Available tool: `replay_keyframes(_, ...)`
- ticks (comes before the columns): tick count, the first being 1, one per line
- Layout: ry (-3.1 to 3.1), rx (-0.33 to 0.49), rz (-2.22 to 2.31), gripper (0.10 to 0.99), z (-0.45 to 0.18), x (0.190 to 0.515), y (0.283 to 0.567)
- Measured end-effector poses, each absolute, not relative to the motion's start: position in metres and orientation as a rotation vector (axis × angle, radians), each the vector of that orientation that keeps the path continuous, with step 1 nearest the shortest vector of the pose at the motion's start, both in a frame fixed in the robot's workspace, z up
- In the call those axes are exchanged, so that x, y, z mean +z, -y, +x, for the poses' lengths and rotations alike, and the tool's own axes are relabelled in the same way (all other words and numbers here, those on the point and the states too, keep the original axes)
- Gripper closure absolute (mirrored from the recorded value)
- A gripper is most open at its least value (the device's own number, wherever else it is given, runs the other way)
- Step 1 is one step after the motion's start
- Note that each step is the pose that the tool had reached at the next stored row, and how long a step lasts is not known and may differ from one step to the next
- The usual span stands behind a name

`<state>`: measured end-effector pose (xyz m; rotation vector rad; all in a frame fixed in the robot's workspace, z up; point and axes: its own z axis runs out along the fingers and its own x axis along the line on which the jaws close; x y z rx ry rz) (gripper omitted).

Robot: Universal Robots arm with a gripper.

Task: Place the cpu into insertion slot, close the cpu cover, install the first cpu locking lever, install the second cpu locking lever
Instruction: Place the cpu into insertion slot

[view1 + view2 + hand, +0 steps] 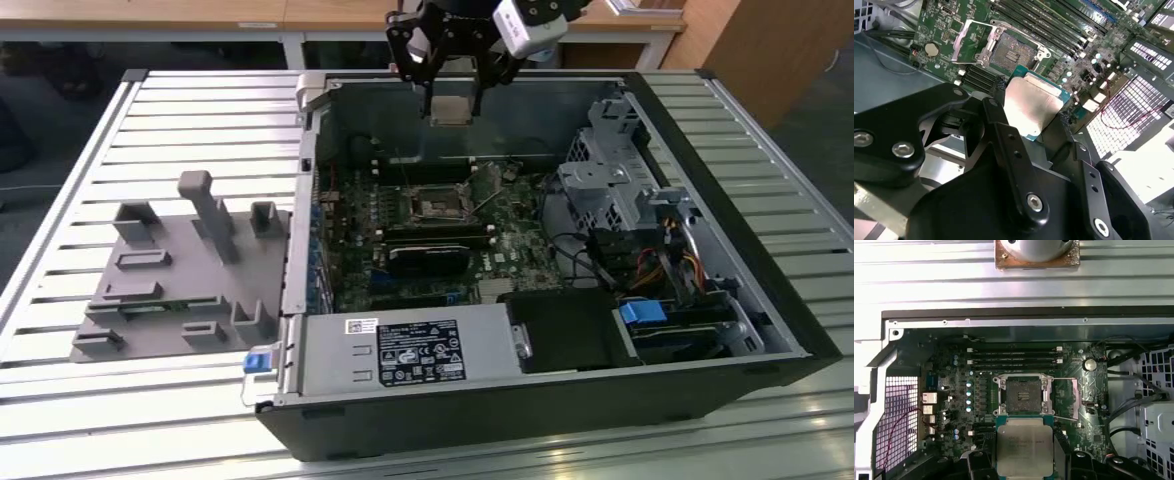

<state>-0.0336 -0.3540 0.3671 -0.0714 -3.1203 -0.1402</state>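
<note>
the claw grips the cpu by two opposite edges, its black fingers closed in only as far as the chip's width, the pale metal face turned outward and the flat of the chip clear of everything beneath it.

in the first wrist view the cpu hangs just short of the insertion slot. the two are apart, and the chip's sides run roughly parallel with the socket's frame. as the chip is square, what counts is offset and squareness more than any long axis. judged from this, the slot lies ahead of and below the claw, so a short travel across and then a descent looks to be what separates them.

the socket's dark centre sits uncovered, nothing resting in it. the cpu cover, a thin silvery frame, appears swung up and back along one side of the slot, though its exact angle is hard to tell.

in the exterior view the claw hovers high over the far wall of the open computer case, while the insertion slot lies deep on the motherboard, almost in line and a touch toward the exterior view's left. beyond the socket run long memory slots. the case rests on a slatted metal tabletop, with a grey fixture right beside it at the exterior view's left.
</note>
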Motion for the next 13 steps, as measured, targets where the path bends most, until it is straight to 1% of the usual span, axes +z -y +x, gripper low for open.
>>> replay_keyframes(13,3.102,-0.143,-0.429,0.545,-0.0337,0.3655,0.3540)
